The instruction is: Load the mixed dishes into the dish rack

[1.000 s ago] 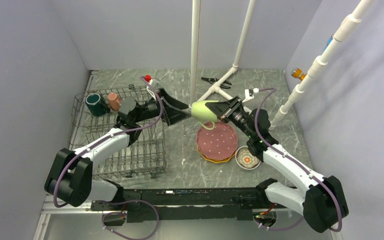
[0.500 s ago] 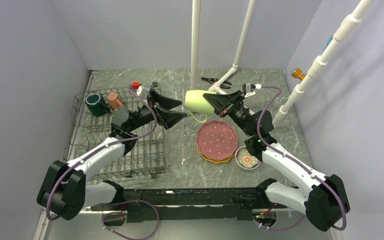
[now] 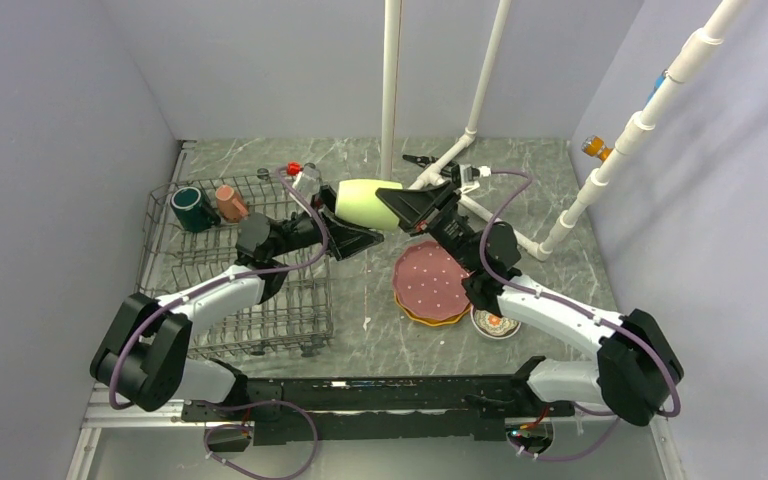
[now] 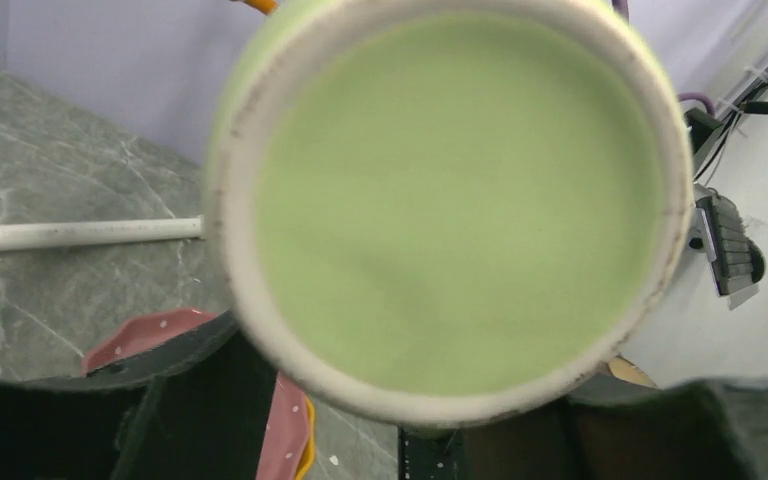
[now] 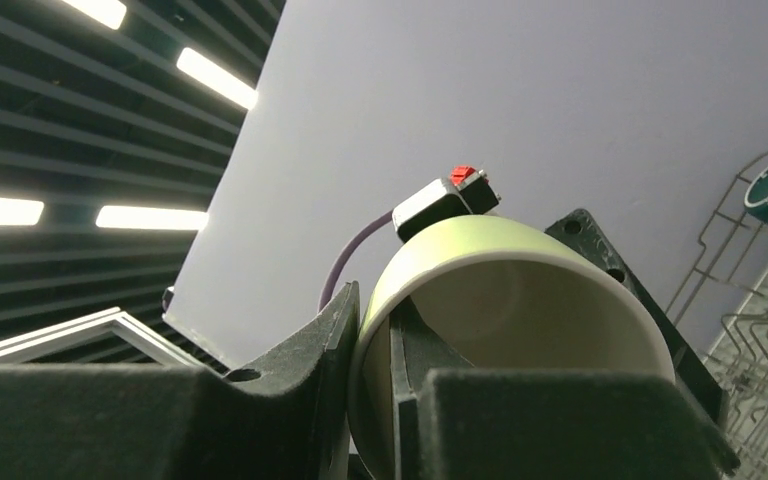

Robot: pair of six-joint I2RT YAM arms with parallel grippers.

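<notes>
Rack (image 3: 260, 312): grey wire basket with tine rows. Dark green mug (image 3: 190, 208) and salmon mug (image 3: 228, 202) sit in its far-left corner. Light green mug (image 3: 358, 202): raised, on its side, just off the rack's far-right corner, mouth facing right. Pink dotted plate (image 3: 430, 280) lies on yellow plate (image 3: 422, 319), right of the rack; floral bowl (image 3: 501, 327) lies farther right.

**My little room**

Around me stand three plain walls (image 3: 50, 150), pale grey with a bit of purple. My table (image 3: 580, 270) is grey-green stone with white lines in it. White pipes (image 3: 391, 70) go up from its far edge, and one leans up by the right edge. Up high I see a dark ceiling (image 5: 40, 120) with long bright lights (image 5: 150, 217).
</notes>
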